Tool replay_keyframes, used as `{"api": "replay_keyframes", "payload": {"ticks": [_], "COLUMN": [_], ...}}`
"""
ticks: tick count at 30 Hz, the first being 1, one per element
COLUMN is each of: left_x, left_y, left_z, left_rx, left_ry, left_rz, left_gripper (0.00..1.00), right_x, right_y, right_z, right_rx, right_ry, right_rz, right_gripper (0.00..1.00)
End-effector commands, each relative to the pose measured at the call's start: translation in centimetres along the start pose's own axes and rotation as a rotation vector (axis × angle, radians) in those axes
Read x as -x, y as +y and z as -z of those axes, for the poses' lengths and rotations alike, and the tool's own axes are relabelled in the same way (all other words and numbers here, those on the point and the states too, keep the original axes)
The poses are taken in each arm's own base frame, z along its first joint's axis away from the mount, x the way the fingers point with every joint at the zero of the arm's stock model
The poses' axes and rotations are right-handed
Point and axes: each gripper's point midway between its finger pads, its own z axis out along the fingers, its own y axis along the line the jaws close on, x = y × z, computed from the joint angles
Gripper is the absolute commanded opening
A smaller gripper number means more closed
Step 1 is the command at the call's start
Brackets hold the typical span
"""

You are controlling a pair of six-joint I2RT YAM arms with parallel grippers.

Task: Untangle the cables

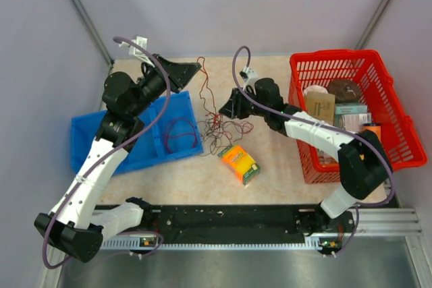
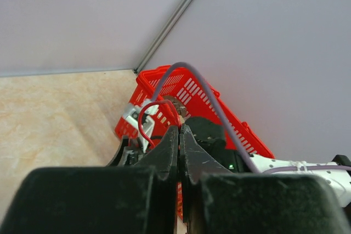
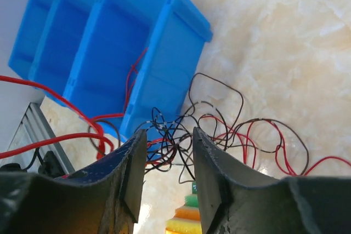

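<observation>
The cables [image 1: 219,126] are thin red and black wires in a knotted clump on the table's middle. One red strand [image 1: 204,89] rises from the clump to my left gripper [image 1: 197,69], which is lifted near the back. In the left wrist view that gripper [image 2: 180,127] is shut on the red cable [image 2: 142,121], which loops out at its tips. My right gripper [image 1: 227,108] hangs just over the clump's right side. Seen from the right wrist, it [image 3: 169,135] stands open, with the tangle [image 3: 219,130] showing in the gap beyond its fingertips [image 3: 137,146].
A blue bin [image 1: 135,141] at the left holds a dark red coil [image 1: 179,136]; its wall [image 3: 109,42] lies close to the left of the tangle. An orange and green box [image 1: 240,164] lies in front of the clump. A red basket [image 1: 398,116] with packages stands at the right.
</observation>
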Motion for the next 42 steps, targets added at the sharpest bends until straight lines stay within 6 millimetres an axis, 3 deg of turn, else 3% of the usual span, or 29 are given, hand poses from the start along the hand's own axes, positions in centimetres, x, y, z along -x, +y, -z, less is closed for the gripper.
{"api": "replay_keyframes", "payload": {"ticks": [1, 4, 6, 11, 15, 18, 22, 23, 26, 29, 36, 38, 40, 42], "left_x": [3.2, 3.2, 3.1, 2.6, 2.5, 2.8, 3.2, 3.4, 4.0, 4.9, 9.9, 10.5, 10.9, 10.9], "left_y": [-3.7, -3.6, -3.5, -2.8, -2.7, -2.9, -3.4, -3.6, -4.3, -5.2, -9.3, -10.0, -10.4, -10.5], "left_z": [1.1, 1.0, 0.9, 0.6, 0.5, 0.6, 0.9, 1.0, 1.4, 1.9, 4.7, 5.1, 5.0, 4.7], "left_rx": [-0.092, -0.089, -0.086, -0.075, -0.073, -0.076, -0.079, -0.081, -0.09, -0.107, -0.117, -0.129, -0.139, -0.147], "left_ry": [-0.085, -0.084, -0.081, -0.064, -0.062, -0.068, -0.078, -0.083, -0.097, -0.123, -0.255, -0.27, -0.279, -0.274], "left_rz": [-0.053, -0.059, -0.061, -0.064, -0.058, -0.054, -0.058, -0.062, -0.081, -0.129, -0.284, -0.291, -0.288, -0.275], "left_gripper": [0.0, 0.0, 0.0, 0.0, 0.0, 0.0, 0.0, 0.0, 0.0, 0.0, 0.0, 0.0, 0.0, 0.0], "right_x": [0.8, 0.8, 1.6, 1.4, 1.6, 1.4, 0.4, -0.1, -1.9, -2.9, -4.3, -4.5, -4.3, -3.9], "right_y": [1.0, 0.9, 1.6, 3.6, 6.9, 7.2, 4.3, 3.4, 1.2, -1.3, -13.2, -15.3, -15.5, -15.4], "right_z": [-0.9, 0.4, 1.9, 4.6, 4.6, 2.9, 0.6, 0.3, -0.1, 0.2, 3.5, 4.1, 4.4, 4.8], "right_rx": [0.028, 0.001, -0.008, 0.0, 0.131, 0.112, -0.049, -0.085, -0.155, -0.226, -0.617, -0.678, -0.692, -0.694], "right_ry": [-0.049, -0.063, -0.075, -0.082, -0.121, -0.096, -0.065, -0.061, -0.049, -0.05, -0.046, -0.019, -0.001, 0.002], "right_rz": [-0.057, -0.058, -0.055, -0.068, -0.102, -0.125, -0.179, -0.184, -0.199, -0.216, -0.212, -0.194, -0.153, -0.126], "right_gripper": [0.42, 0.58, 0.61, 0.7, 0.75, 0.75, 0.65, 0.58, 0.19, 0.0, 0.0, 0.13, 0.23, 0.41]}}
